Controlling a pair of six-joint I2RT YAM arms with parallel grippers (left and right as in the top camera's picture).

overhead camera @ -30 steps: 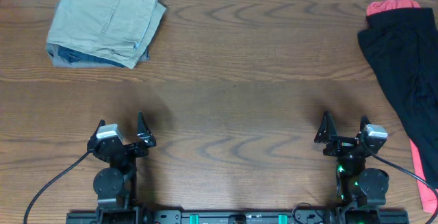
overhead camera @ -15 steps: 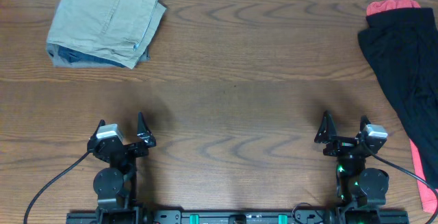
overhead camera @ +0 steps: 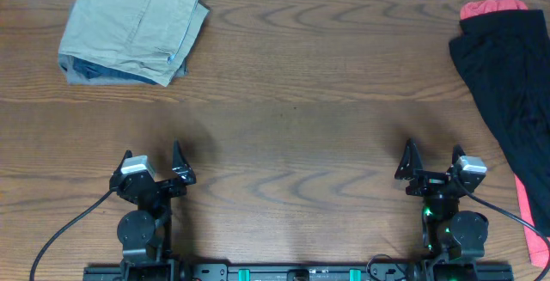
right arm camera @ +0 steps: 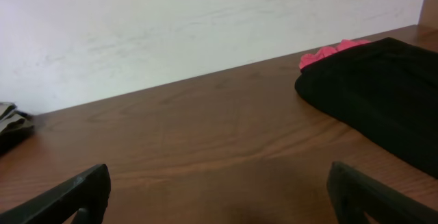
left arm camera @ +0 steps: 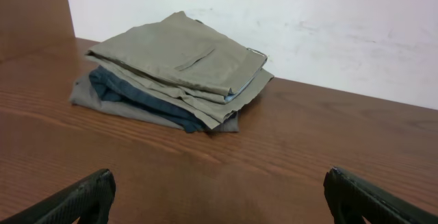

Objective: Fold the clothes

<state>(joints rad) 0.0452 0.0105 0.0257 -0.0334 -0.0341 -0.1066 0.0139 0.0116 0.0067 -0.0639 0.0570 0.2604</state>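
So the black shirt [overhead camera: 507,83] lay forward-right of the gaping right pincer [overhead camera: 432,162] (nearer one), long axis fore-aft; left pincer [overhead camera: 153,162] also wide, empty.

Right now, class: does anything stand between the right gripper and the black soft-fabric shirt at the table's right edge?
Nothing visible does. Only bare brown wooden table separates the open right gripper from the black soft-fabric shirt; the red garment shows only at its outer edges.
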